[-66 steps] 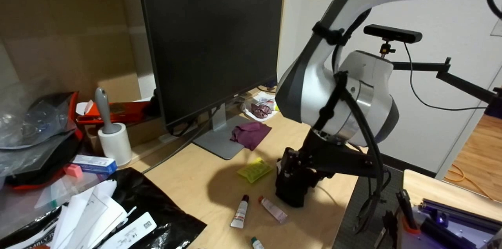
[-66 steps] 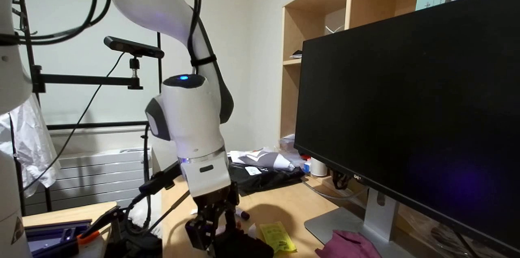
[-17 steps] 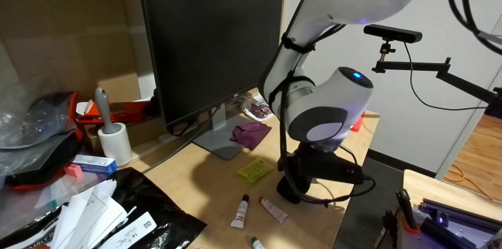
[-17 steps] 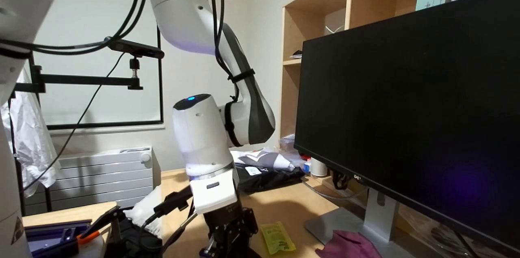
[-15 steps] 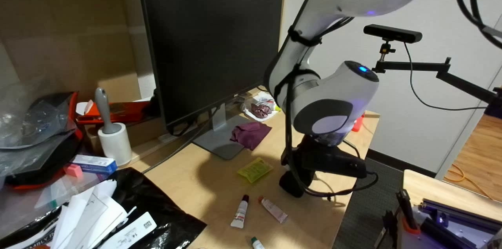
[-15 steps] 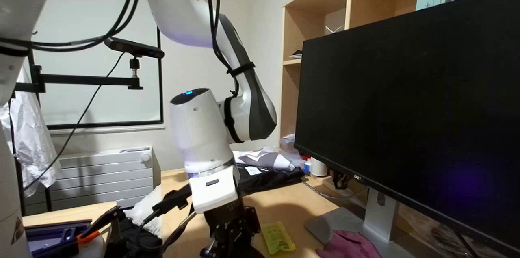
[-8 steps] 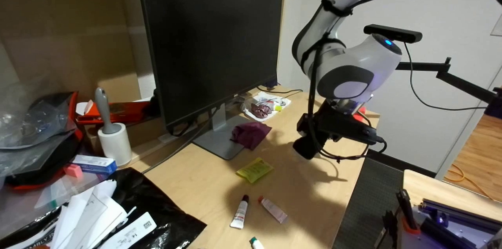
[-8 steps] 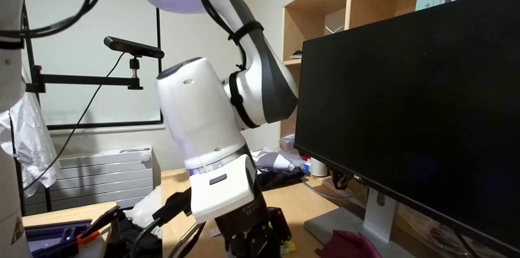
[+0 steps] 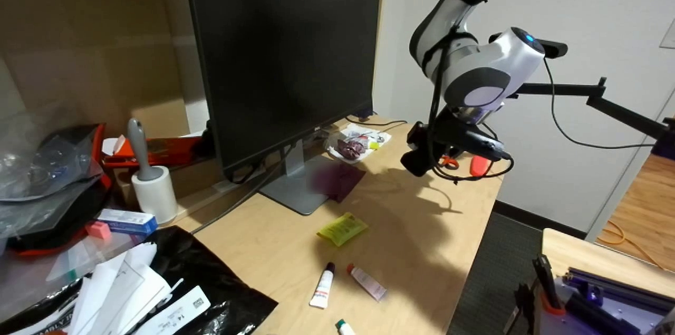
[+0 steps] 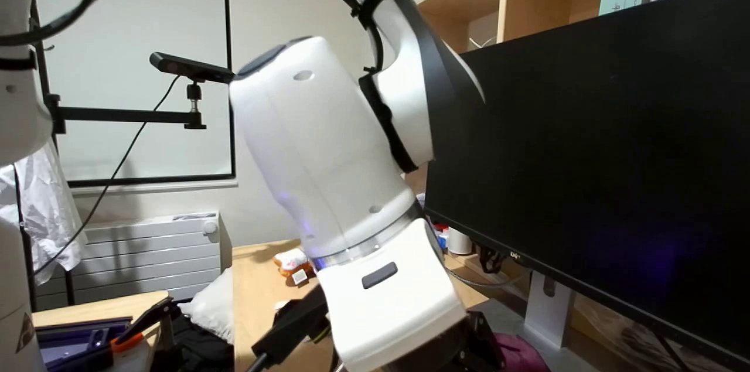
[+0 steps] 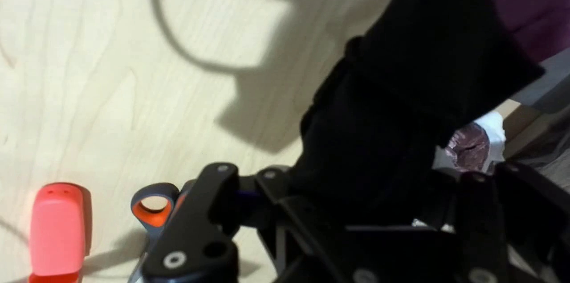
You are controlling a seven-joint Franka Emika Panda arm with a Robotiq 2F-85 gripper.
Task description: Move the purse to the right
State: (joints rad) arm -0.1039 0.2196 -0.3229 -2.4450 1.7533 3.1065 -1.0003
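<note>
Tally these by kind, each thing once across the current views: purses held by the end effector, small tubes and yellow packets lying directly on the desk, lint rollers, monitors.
Purse: 1
Small tubes: 3 (dark-capped tube, pink tube, partly cropped green-capped tube)
Yellow packet: 1
Lint roller: 1
Monitor: 1
Total: 7
</note>
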